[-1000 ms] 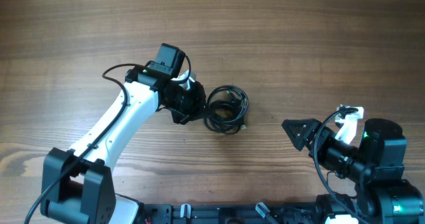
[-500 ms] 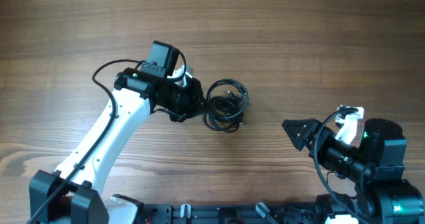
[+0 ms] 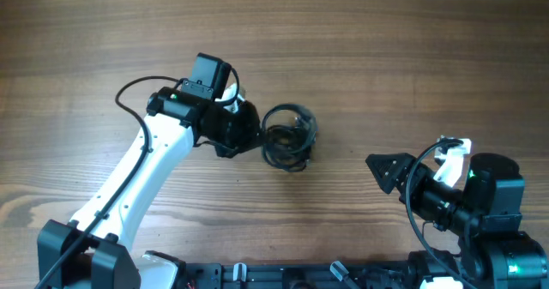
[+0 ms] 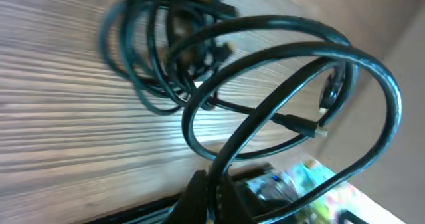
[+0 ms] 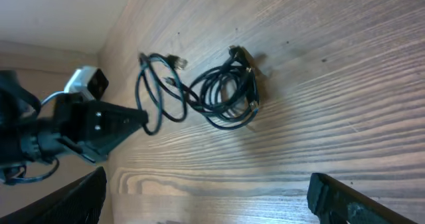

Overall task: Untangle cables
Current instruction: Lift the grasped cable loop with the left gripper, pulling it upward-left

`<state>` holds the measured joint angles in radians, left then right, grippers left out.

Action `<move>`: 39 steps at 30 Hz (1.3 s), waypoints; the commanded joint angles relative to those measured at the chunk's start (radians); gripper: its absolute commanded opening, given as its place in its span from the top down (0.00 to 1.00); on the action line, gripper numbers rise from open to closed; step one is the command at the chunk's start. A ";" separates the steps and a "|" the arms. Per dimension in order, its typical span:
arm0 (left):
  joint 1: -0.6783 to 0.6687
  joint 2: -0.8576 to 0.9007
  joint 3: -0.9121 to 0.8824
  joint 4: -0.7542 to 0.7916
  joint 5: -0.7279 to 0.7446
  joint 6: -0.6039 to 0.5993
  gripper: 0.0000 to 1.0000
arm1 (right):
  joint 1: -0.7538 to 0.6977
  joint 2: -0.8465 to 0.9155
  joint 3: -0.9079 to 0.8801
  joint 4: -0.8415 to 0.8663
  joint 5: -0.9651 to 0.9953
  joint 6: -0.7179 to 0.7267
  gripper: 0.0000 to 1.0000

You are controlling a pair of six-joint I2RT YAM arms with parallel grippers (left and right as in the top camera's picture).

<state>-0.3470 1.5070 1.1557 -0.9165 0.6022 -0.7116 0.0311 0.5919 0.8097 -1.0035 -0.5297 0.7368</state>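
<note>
The cables [image 3: 287,139] form a small black tangle of thin loops on the wooden table, at the middle of the overhead view. My left gripper [image 3: 254,138] sits at the tangle's left edge. In the left wrist view its fingers [image 4: 199,196] are shut on one cable loop [image 4: 229,154], which rises away from the rest of the tangle [image 4: 174,58]. The right wrist view shows that loop [image 5: 154,98] pulled out to the left of the bundle [image 5: 247,78]. My right gripper [image 3: 386,171] stands open well to the right of the cables, with nothing between its fingers [image 5: 73,197].
The left arm's thicker black wiring [image 3: 129,96] arcs over the table behind the arm. The table's front edge and the arm bases [image 3: 257,276] run along the bottom. Bare wood surrounds the tangle.
The left arm has swung a little to the left and drawn the held loop with it. The tangle has shifted slightly left and tightened. The right arm has not moved.
</note>
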 commanded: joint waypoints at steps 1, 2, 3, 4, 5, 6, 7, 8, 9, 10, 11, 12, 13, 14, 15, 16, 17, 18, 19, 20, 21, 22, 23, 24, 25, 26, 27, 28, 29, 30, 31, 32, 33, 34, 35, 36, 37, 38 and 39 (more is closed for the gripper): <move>0.007 -0.023 0.023 0.021 0.090 0.019 0.96 | -0.002 0.005 0.015 -0.004 0.018 -0.003 0.00; 0.007 -0.023 0.023 0.011 0.040 0.018 0.96 | -0.002 0.005 0.014 -0.003 0.018 -0.003 0.00; 0.007 -0.023 0.023 -0.028 -0.089 0.000 0.96 | -0.002 0.005 0.014 -0.004 0.025 -0.003 0.00; 0.007 -0.023 0.023 -0.078 -0.206 -0.039 0.96 | -0.002 0.005 0.014 -0.004 0.026 -0.004 0.00; 0.007 -0.023 0.023 -0.103 -0.233 -0.040 0.96 | -0.002 0.005 0.014 -0.004 0.025 -0.003 0.00; 0.007 -0.023 0.023 -0.110 -0.214 -0.040 0.96 | -0.002 0.005 0.014 -0.002 0.029 -0.001 0.00; 0.007 -0.024 0.025 -0.110 -0.192 -0.040 0.96 | -0.002 0.006 0.014 0.000 0.036 0.000 0.00; 0.007 -0.026 0.036 -0.109 -0.131 -0.037 0.96 | -0.002 0.007 0.014 0.000 0.036 0.000 0.00; 0.007 -0.026 0.053 -0.109 -0.078 -0.034 0.96 | -0.002 0.009 0.014 -0.001 0.036 0.000 0.00; 0.007 -0.028 0.079 -0.109 -0.023 -0.026 0.96 | -0.002 0.010 0.014 -0.001 0.036 0.000 0.00; 0.007 -0.030 0.117 -0.111 0.016 -0.026 0.96 | -0.002 0.012 0.014 -0.001 0.036 -0.001 0.00; 0.007 -0.032 0.143 -0.115 0.023 -0.026 0.96 | -0.002 0.014 0.014 -0.001 0.036 0.000 0.00; 0.007 -0.035 0.166 -0.122 0.023 -0.026 0.96 | -0.002 0.014 0.014 -0.001 0.036 -0.001 0.00; 0.007 -0.041 0.180 -0.128 0.022 -0.026 0.96 | -0.002 0.014 0.014 -0.001 0.036 -0.001 0.00; 0.007 -0.047 0.185 -0.128 0.022 -0.026 0.96 | -0.002 0.014 0.013 -0.001 0.036 0.000 0.00; 0.007 -0.050 0.185 -0.128 0.021 -0.026 0.96 | -0.002 0.015 0.013 0.000 0.036 0.000 0.00; 0.005 -0.050 0.185 -0.133 -0.001 -0.026 0.96 | -0.003 0.016 0.014 0.000 0.037 0.000 0.00; 0.002 -0.050 0.185 -0.152 -0.063 -0.027 0.96 | -0.002 0.016 0.014 0.000 0.037 0.000 0.00; -0.003 -0.050 0.185 -0.176 -0.112 -0.031 0.96 | -0.002 0.017 0.014 0.000 0.037 -0.001 0.00; -0.006 -0.050 0.185 -0.190 -0.126 -0.030 0.96 | -0.002 0.019 0.014 0.000 0.037 0.000 0.00; -0.011 -0.050 0.185 -0.194 -0.124 -0.031 0.96 | -0.002 0.021 0.014 0.001 0.037 0.000 0.00; -0.011 -0.053 0.186 -0.193 -0.108 -0.031 0.96 | -0.002 0.022 0.013 0.002 0.037 0.000 0.00; -0.010 -0.054 0.190 -0.190 -0.079 -0.030 0.96 | -0.002 0.022 0.013 0.002 0.037 -0.001 0.00; -0.009 -0.055 0.207 -0.191 -0.044 -0.030 0.96 | -0.002 0.022 0.013 0.001 0.037 0.000 0.00; -0.009 -0.055 0.236 -0.192 -0.034 -0.030 0.96 | -0.002 0.022 0.014 0.001 0.037 0.000 0.00; -0.009 -0.055 0.259 -0.192 -0.034 -0.030 0.96 | -0.002 0.022 0.013 0.001 0.037 -0.001 0.00; -0.009 -0.055 0.288 -0.192 -0.034 -0.030 0.96 | -0.002 0.022 0.013 0.000 0.037 -0.001 0.00; -0.009 -0.055 0.312 -0.192 -0.037 -0.030 0.96 | -0.002 0.022 0.013 0.000 0.037 -0.001 0.00; -0.009 -0.055 0.322 -0.192 -0.051 -0.030 0.96 | -0.002 0.022 0.013 0.000 0.036 -0.001 0.00; -0.009 -0.055 0.322 -0.195 -0.072 -0.030 0.96 | -0.002 0.022 0.013 0.000 0.037 -0.001 0.00; -0.009 -0.055 0.322 -0.219 -0.124 -0.030 0.96 | -0.002 0.022 0.013 0.000 0.037 -0.001 0.00; -0.010 -0.054 0.322 -0.246 -0.180 -0.030 0.96 | -0.002 0.022 0.013 0.000 0.037 -0.002 0.00; -0.011 -0.054 0.322 -0.278 -0.241 -0.030 0.96 | -0.002 0.022 0.013 0.000 0.039 -0.002 0.00; -0.011 -0.054 0.322 -0.314 -0.305 -0.030 0.96 | -0.002 0.022 0.013 0.000 0.043 -0.001 0.00; -0.010 -0.054 0.322 -0.336 -0.342 -0.030 0.96 | -0.003 0.022 0.013 0.000 0.044 -0.001 0.00; -0.010 -0.054 0.322 -0.342 -0.353 -0.030 0.96 | -0.002 0.022 0.013 0.000 0.044 -0.001 0.00; -0.010 -0.054 0.322 -0.341 -0.353 -0.031 0.96 | -0.002 0.022 0.013 0.000 0.044 -0.001 0.00; -0.010 -0.054 0.322 -0.337 -0.348 -0.031 0.96 | -0.002 0.022 0.013 0.000 0.044 -0.001 0.00; -0.010 -0.054 0.327 -0.328 -0.305 -0.030 0.96 | -0.002 0.022 0.013 0.000 0.044 -0.002 0.00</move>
<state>-0.3542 1.4715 1.4609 -1.2572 0.2974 -0.7391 0.0311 0.6079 0.8097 -1.0061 -0.5034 0.7368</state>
